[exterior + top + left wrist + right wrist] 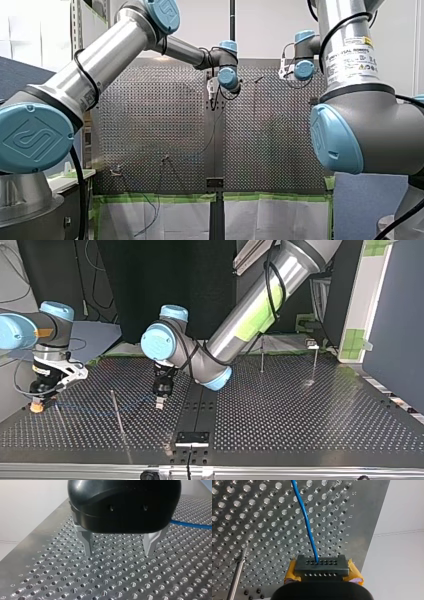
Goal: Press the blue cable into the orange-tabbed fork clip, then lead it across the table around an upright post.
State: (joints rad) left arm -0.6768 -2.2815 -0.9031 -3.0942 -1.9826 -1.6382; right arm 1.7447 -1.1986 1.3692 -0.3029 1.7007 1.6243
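The blue cable (308, 527) runs over the perforated table and ends at a black block with rows of holes and orange tabs at its sides, the fork clip (321, 566), right ahead of my right wrist's black housing. In the top view my right gripper (40, 397) stands over an orange piece (36, 406) at the left, and the cable (100, 407) lies faintly toward my left gripper (160, 401). My left gripper (118, 552) hovers just above the bare table, metal fingers (87, 545) open and empty. The cable (190, 524) passes behind it.
A thin upright post (117, 412) stands between the two grippers in the top view, and it also shows beside the clip (235, 580). Two more posts (262, 355) (315, 360) stand at the far right. A black bracket (191, 437) sits at the near edge.
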